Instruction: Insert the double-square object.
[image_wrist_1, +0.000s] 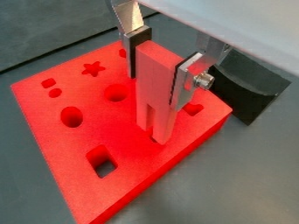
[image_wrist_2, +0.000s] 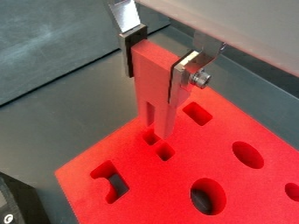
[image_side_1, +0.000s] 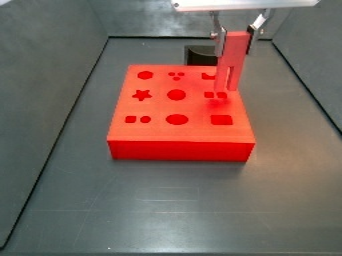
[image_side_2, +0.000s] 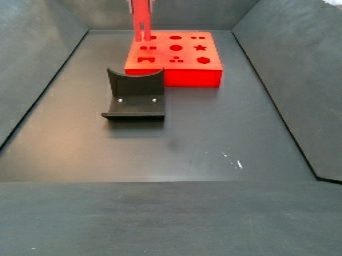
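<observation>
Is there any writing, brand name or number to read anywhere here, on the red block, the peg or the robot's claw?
None: no view shows any word, number or logo.
The large flat red block with shaped holes carries only cut-out shapes, no lettering.
The slim red-pink bar-shaped peg, clamped upright in the gripper above the block, is plain.
The dark L-shaped fixture shows no label.

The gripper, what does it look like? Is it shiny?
Yes. The gripper has two flat silver metal fingers with dark pads, and a round silver screw on one. Its body above looks pale grey. No cables or markings show.
</observation>
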